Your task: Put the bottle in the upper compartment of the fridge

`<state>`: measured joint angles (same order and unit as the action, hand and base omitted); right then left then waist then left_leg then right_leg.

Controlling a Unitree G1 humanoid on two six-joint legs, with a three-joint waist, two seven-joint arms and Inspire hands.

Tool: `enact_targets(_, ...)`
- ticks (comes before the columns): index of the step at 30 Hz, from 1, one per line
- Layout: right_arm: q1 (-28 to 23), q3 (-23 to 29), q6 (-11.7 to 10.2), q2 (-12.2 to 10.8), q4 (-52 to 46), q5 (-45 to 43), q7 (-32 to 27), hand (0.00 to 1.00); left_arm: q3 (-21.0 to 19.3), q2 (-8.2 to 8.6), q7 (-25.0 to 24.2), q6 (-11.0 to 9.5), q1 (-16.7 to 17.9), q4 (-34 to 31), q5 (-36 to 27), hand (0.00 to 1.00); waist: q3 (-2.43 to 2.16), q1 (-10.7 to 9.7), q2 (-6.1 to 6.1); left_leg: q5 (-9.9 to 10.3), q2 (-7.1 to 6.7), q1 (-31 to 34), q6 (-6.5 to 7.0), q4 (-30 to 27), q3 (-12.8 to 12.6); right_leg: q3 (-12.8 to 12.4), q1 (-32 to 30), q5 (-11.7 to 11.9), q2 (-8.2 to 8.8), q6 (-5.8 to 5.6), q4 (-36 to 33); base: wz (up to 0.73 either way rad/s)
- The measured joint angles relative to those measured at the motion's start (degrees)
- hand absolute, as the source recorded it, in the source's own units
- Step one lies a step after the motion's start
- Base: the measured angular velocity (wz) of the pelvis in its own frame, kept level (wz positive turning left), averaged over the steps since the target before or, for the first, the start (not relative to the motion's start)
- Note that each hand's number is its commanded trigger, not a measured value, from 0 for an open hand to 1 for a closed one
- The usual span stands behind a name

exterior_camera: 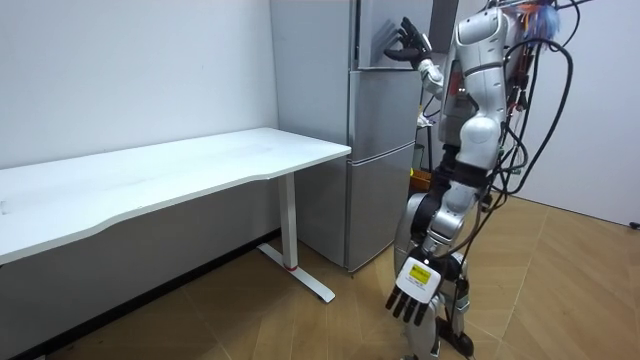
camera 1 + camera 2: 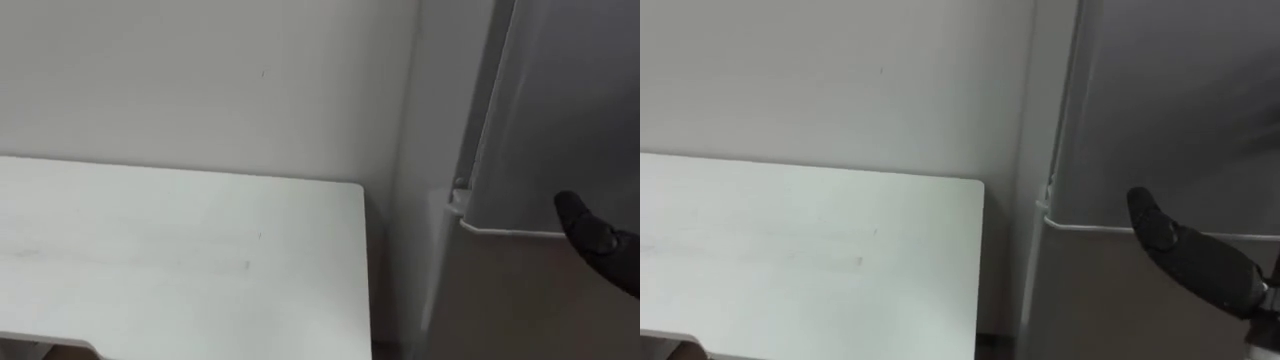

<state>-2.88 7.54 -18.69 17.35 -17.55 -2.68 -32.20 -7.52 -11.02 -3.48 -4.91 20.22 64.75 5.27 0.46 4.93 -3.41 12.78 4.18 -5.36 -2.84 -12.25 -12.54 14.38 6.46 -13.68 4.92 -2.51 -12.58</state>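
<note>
Black right hand (image 2: 1185, 252) was held up at the seam under the upper fridge door (image 2: 1180, 110), open or closed could not be told | left hand (image 1: 412, 290) was hung low by the leg, fingers loose and straight | bottle's place could not be told | white table (image 2: 180, 250) was seen beside the fridge (image 1: 380, 130)

Head views near fridge (image 2: 560, 120), room afar
</note>
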Motion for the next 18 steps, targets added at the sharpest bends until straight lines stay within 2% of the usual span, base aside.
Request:
enact_targets(5, 2.28, 0.45, 0.0, 0.27, 3.13, -1.77, 0.55, 0.0, 0.01, -0.95, -0.61, -0.01, -0.48, -0.73, 0.62, 0.0, -0.06, -0.05, -0.05, 0.0, 0.05, 0.67, 0.0, -0.59, 0.27, 0.18, -0.25, 0.05, 0.01, 0.07, -0.13, 0.02)
enact_targets(10, 5.29, 0.4, 0.16, 1.22, 7.79, -5.0, 0.44, 0.0, -0.07, -1.14, -1.47, 0.48, -0.53, -0.95, 1.67, 0.0, -0.03, 0.13, 0.41, 0.01, 0.13, 0.95, 0.01, -1.18, 0.75, 0.72, -0.05, 0.25, 0.05, 0.15, -0.3, 0.04)
enact_targets(13, 6.99, 0.22, 0.8, 2.22, 10.74, -6.52, 0.37, 0.0, -0.03, -1.14, -2.2, 1.3, -0.46, -1.8, 1.72, 0.0, 0.0, 0.25, 0.55, 0.01, 0.18, 0.99, 0.0, -1.24, 1.21, 1.31, 0.13, 0.35, 0.05, 0.26, -0.32, 0.08)
enact_targets(18, 7.63, -0.1, 0.83, 4.44, 14.57, -7.09, 0.68, 0.0, -0.03, -1.2, -2.78, 1.37, -0.46, -3.03, 1.67, 0.0, 0.0, 0.58, 0.62, 0.0, 0.17, 0.76, 0.02, -1.43, 1.41, 1.44, 0.61, 0.7, 0.04, 0.3, -0.16, 0.01)
